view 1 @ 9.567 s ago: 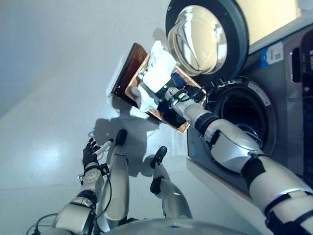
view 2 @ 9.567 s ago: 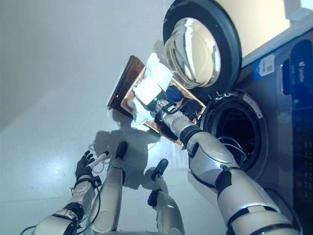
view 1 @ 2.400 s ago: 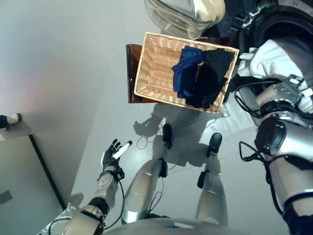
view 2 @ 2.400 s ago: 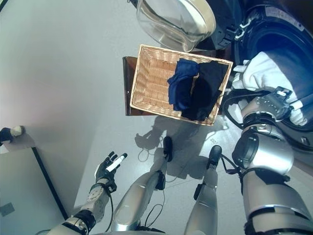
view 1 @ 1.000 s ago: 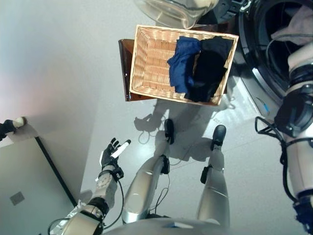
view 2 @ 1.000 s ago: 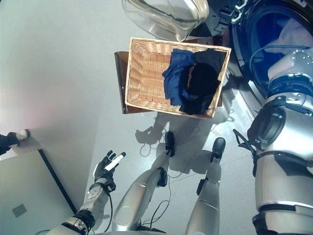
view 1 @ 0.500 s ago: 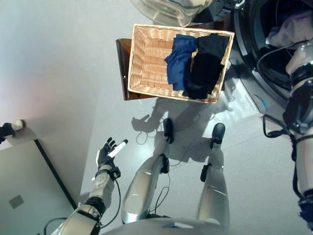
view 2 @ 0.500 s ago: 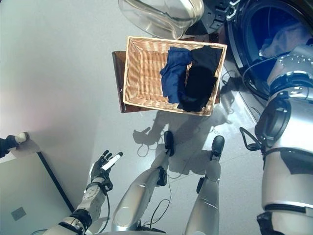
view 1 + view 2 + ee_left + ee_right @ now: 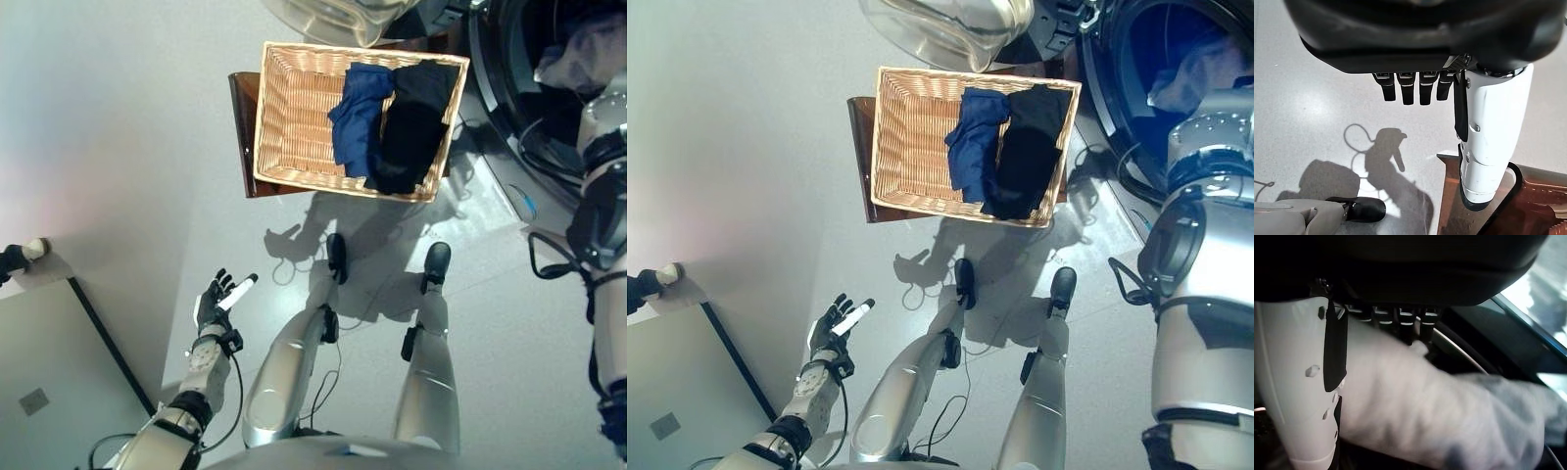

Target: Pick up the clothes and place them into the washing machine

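Note:
The wicker basket [image 9: 263, 117] rests on the dark brown box [image 9: 242, 127] and holds a blue garment [image 9: 355, 117] and a black garment [image 9: 411, 127]. A white garment [image 9: 588, 54] lies inside the drum of the washing machine [image 9: 490, 88]. My right arm reaches into the drum. In the right wrist view my right hand [image 9: 1288, 382] has straight fingers against the white garment [image 9: 1449, 421]. My left hand [image 9: 217, 302] hangs open and empty low at the left, over the floor, and it also shows in the left wrist view [image 9: 1488, 132].
The machine's round glass door [image 9: 333, 15] stands open just behind the basket. A grey panel [image 9: 49, 372] lies at the lower left, with a small dark and white object [image 9: 15, 257] at the left edge.
My right hand took the white garment from the basket to the machine's mouth, then into the drum. The garment now lies deeper inside. The left hand rose and shifted a little.

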`<state>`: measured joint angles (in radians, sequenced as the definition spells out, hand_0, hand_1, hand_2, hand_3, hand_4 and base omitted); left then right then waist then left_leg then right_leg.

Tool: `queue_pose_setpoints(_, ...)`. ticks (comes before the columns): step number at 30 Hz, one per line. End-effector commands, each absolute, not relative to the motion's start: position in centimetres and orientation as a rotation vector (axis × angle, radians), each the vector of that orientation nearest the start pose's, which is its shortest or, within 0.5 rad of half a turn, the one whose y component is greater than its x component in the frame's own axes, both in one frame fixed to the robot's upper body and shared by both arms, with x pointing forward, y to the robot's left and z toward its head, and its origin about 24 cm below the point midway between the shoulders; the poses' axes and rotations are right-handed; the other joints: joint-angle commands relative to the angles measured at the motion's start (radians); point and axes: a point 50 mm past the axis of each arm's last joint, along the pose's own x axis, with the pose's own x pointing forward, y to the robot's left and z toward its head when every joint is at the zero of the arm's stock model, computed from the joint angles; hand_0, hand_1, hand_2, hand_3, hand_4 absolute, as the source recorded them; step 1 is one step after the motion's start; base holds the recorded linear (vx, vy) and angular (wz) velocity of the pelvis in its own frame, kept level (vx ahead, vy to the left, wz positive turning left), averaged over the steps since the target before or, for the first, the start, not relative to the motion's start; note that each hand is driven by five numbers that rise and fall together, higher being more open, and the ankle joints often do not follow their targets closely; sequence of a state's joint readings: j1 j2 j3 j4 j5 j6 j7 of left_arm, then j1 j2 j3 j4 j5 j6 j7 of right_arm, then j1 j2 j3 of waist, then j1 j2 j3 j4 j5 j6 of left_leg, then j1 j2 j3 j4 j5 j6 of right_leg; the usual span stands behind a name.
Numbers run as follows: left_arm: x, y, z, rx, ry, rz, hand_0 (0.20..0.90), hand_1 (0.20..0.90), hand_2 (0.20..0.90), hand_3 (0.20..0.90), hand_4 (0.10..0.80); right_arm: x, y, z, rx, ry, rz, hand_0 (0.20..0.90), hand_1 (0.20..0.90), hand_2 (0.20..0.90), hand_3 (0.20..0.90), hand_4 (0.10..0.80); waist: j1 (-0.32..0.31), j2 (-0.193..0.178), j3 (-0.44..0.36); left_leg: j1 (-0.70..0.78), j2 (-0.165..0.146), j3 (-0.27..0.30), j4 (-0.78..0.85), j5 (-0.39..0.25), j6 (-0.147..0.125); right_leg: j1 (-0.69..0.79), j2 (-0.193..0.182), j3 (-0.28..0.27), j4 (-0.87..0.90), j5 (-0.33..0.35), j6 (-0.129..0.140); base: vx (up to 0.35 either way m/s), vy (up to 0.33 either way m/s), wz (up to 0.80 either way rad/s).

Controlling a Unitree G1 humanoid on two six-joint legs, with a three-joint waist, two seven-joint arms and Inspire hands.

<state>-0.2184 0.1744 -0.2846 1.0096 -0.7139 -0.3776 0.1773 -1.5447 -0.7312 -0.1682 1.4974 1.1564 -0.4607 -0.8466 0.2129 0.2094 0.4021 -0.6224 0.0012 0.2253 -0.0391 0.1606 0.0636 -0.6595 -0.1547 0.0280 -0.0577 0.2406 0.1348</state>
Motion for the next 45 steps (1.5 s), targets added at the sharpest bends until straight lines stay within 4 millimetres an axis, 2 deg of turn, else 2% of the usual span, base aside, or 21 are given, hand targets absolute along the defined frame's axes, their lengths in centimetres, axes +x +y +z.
queue_pose_setpoints(1,19.9,23.0,-10.1,-0.175,0.51,0.482,0.9,0.9,0.9,0.9,0.8,26.9,-41.1,38.5,1.01,-0.909,-1.31,0.9,0.9,0.9,0.9,0.8,0.038,0.072,-0.105,0.034,0.065,-0.061,-0.048,-0.002,-0.142,0.029,0.07,-0.026,0.127,-0.116,-0.004,0.0,0.0,0.0)
queue_pose_setpoints(5,19.5,23.4,-10.5,-0.161,0.546,0.49,0.9,0.9,0.9,0.9,0.8,28.5,-41.4,36.3,1.15,-0.766,-1.223,0.9,0.9,0.9,0.9,0.8,0.04,0.063,-0.113,0.033,0.065,-0.057,-0.048,-0.004,-0.143,0.032,0.071,-0.025,0.123,-0.114,-0.005,0.006,0.026,0.02)
queue_pose_setpoints(7,19.4,23.6,-10.5,-0.16,0.554,0.49,0.9,0.9,0.9,0.9,0.8,28.8,-41.5,35.9,1.115,-0.711,-1.212,0.9,0.9,0.9,0.9,0.8,0.041,0.058,-0.113,0.036,0.065,-0.057,-0.048,-0.007,-0.143,0.034,0.071,-0.025,0.123,-0.116,-0.005,0.015,0.005,0.04)
queue_pose_setpoints(8,19.4,23.9,-10.5,-0.152,0.556,0.485,0.9,0.9,0.9,0.9,0.8,29.6,-41.2,35.5,0.938,-0.605,-1.208,0.9,0.9,0.9,0.9,0.8,0.044,0.05,-0.114,0.04,0.065,-0.056,-0.048,-0.012,-0.145,0.038,0.07,-0.027,0.125,-0.12,-0.004,-0.003,-0.001,0.03)
queue_pose_setpoints(10,19.3,24.0,-10.4,-0.15,0.562,0.469,0.9,0.9,0.9,0.9,0.8,29.9,-41.0,35.3,0.719,-0.484,-1.245,0.9,0.9,0.9,0.9,0.8,0.045,0.05,-0.107,0.042,0.066,-0.051,-0.048,-0.009,-0.144,0.038,0.07,-0.028,0.127,-0.116,-0.006,0.0,0.0,0.0)
queue_pose_setpoints(11,19.4,24.1,-10.3,-0.153,0.553,0.461,0.9,0.9,0.9,0.9,0.8,30.1,-40.6,35.8,0.575,-0.449,-1.272,0.9,0.9,0.9,0.9,0.8,0.045,0.05,-0.101,0.04,0.067,-0.049,-0.048,0.001,-0.143,0.035,0.071,-0.027,0.127,-0.109,-0.008,0.0,0.0,0.0)
queue_pose_setpoints(14,20.0,24.1,-9.7,-0.16,0.517,0.444,0.9,0.9,0.9,0.9,0.8,29.7,-40.5,35.5,0.147,-0.353,-1.487,0.9,0.9,0.9,0.9,0.8,0.05,0.049,-0.091,0.046,0.063,-0.05,-0.048,-0.001,-0.139,0.054,0.071,-0.026,0.123,-0.114,-0.009,0.0,0.0,0.0)
queue_pose_setpoints(15,20.0,24.1,-9.7,-0.16,0.517,0.444,0.9,0.9,0.9,0.9,0.8,29.8,-40.4,35.5,0.146,-0.352,-1.488,0.9,0.9,0.9,0.9,0.8,0.05,0.049,-0.09,0.043,0.064,-0.05,-0.048,0.005,-0.139,0.052,0.072,-0.026,0.122,-0.108,-0.01,0.0,0.0,0.0)
queue_pose_setpoints(16,20.8,23.8,-9.1,-0.166,0.483,0.435,0.9,0.9,0.9,0.9,0.8,30.0,-40.6,33.9,-0.106,-0.241,-1.564,0.9,0.9,0.9,0.9,0.8,0.053,0.048,-0.089,0.048,0.061,-0.052,-0.048,0.002,-0.137,0.061,0.071,-0.026,0.119,-0.112,-0.009,0.0,0.0,0.0)
queue_pose_setpoints(22,22.0,23.5,-8.3,-0.176,0.432,0.45,0.9,0.9,0.9,0.9,0.8,30.7,-40.2,32.3,-0.442,-0.148,-1.593,0.9,0.9,0.9,0.9,0.8,0.056,0.036,-0.088,0.048,0.064,-0.055,-0.048,0.009,-0.136,0.065,0.073,-0.028,0.112,-0.102,-0.012,0.0,0.0,0.0)
queue_pose_setpoints(23,22.1,23.4,-8.3,-0.183,0.429,0.468,0.9,0.9,0.9,0.9,0.8,31.6,-39.4,31.6,-0.513,-0.15,-1.563,0.9,0.9,0.9,0.9,0.8,0.053,0.03,-0.087,0.047,0.065,-0.055,-0.048,0.009,-0.136,0.067,0.073,-0.029,0.109,-0.098,-0.013,0.0,0.0,0.0)
queue_pose_setpoints(24,22.0,23.4,-8.3,-0.182,0.429,0.469,0.9,0.9,0.9,0.9,0.8,31.7,-39.4,31.5,-0.514,-0.149,-1.562,0.9,0.9,0.9,0.9,0.8,0.053,0.029,-0.087,0.047,0.065,-0.055,-0.048,0.009,-0.136,0.067,0.073,-0.029,0.109,-0.098,-0.013,0.0,0.0,0.0)
queue_pose_setpoints(26,22.6,22.9,-8.1,-0.191,0.411,0.483,0.9,0.9,0.9,0.9,0.8,33.4,-37.3,30.3,-0.616,-0.227,-1.521,0.9,0.9,0.9,0.9,0.8,0.043,0.019,-0.08,0.05,0.066,-0.057,-0.048,0.007,-0.135,0.075,0.076,-0.026,0.107,-0.096,-0.014,0.0,0.0,0.0)
queue_pose_setpoints(31,22.9,22.3,-8.0,-0.181,0.403,0.496,0.9,0.9,0.9,0.9,0.8,34.5,-35.4,27.7,-0.708,-0.283,-1.485,0.9,0.9,0.9,0.9,0.8,0.028,0.0,-0.076,0.056,0.066,-0.06,-0.048,0.004,-0.133,0.09,0.076,-0.027,0.103,-0.096,-0.016,0.0,-0.003,-0.02)
queue_pose_setpoints(34,23.0,21.8,-8.1,-0.165,0.399,0.496,0.9,0.9,0.9,0.9,0.8,35.4,-33.5,25.0,-0.754,-0.314,-1.429,0.9,0.9,0.9,0.9,0.8,0.02,-0.014,-0.075,0.064,0.066,-0.061,-0.048,0.002,-0.132,0.103,0.074,-0.031,0.094,-0.092,-0.016,0.0,-0.003,-0.08)
queue_pose_setpoints(35,22.9,21.9,-8.1,-0.164,0.4,0.496,0.9,0.9,0.9,0.9,0.8,35.4,-33.5,25.0,-0.753,-0.313,-1.429,0.9,0.9,0.9,0.9,0.8,0.02,-0.015,-0.076,0.065,0.065,-0.061,-0.048,0.002,-0.132,0.104,0.074,-0.031,0.094,-0.092,-0.016,0.0,-0.006,-0.03)
queue_pose_setpoints(37,22.8,21.7,-8.3,-0.152,0.405,0.496,0.9,0.9,0.9,0.9,0.8,36.0,-31.7,22.7,-0.808,-0.331,-1.351,0.9,0.9,0.9,0.9,0.8,0.018,-0.029,-0.077,0.072,0.067,-0.064,-0.048,0.001,-0.13,0.118,0.072,-0.035,0.089,-0.092,-0.016,0.0,0.0,0.0)
queue_pose_setpoints(40,22.7,21.8,-8.3,-0.145,0.409,0.505,0.9,0.9,0.9,0.9,0.8,36.2,-30.5,21.9,-0.814,-0.367,-1.296,0.9,0.9,0.9,0.9,0.8,0.015,-0.039,-0.079,0.077,0.066,-0.064,-0.048,0.0,-0.129,0.125,0.072,-0.037,0.085,-0.091,-0.016,0.003,-0.004,0.03)
queue_pose_setpoints(41,22.8,21.8,-8.2,-0.144,0.402,0.508,0.9,0.9,0.9,0.9,0.8,36.4,-29.4,20.8,-0.84,-0.396,-1.221,0.9,0.9,0.9,0.9,0.8,0.008,-0.05,-0.077,0.081,0.067,-0.066,-0.048,0.0,-0.129,0.13,0.072,-0.037,0.085,-0.09,-0.016,0.0,0.0,0.0)
queue_pose_setpoints(42,22.8,21.8,-8.3,-0.143,0.403,0.508,0.9,0.9,0.9,0.9,0.8,36.3,-29.4,20.7,-0.84,-0.394,-1.221,0.9,0.9,0.9,0.9,0.8,0.008,-0.051,-0.077,0.082,0.067,-0.066,-0.048,0.0,-0.129,0.131,0.072,-0.037,0.085,-0.09,-0.016,-0.003,0.002,0.04)
queue_pose_setpoints(45,22.6,21.9,-8.3,-0.132,0.406,0.509,0.9,0.9,0.9,0.9,0.8,36.6,-27.6,18.5,-0.886,-0.397,-1.069,0.9,0.9,0.9,0.9,0.8,0.001,-0.069,-0.076,0.088,0.071,-0.068,-0.048,0.0,-0.128,0.142,0.072,-0.042,0.081,-0.09,-0.016,-0.001,0.0,0.02)
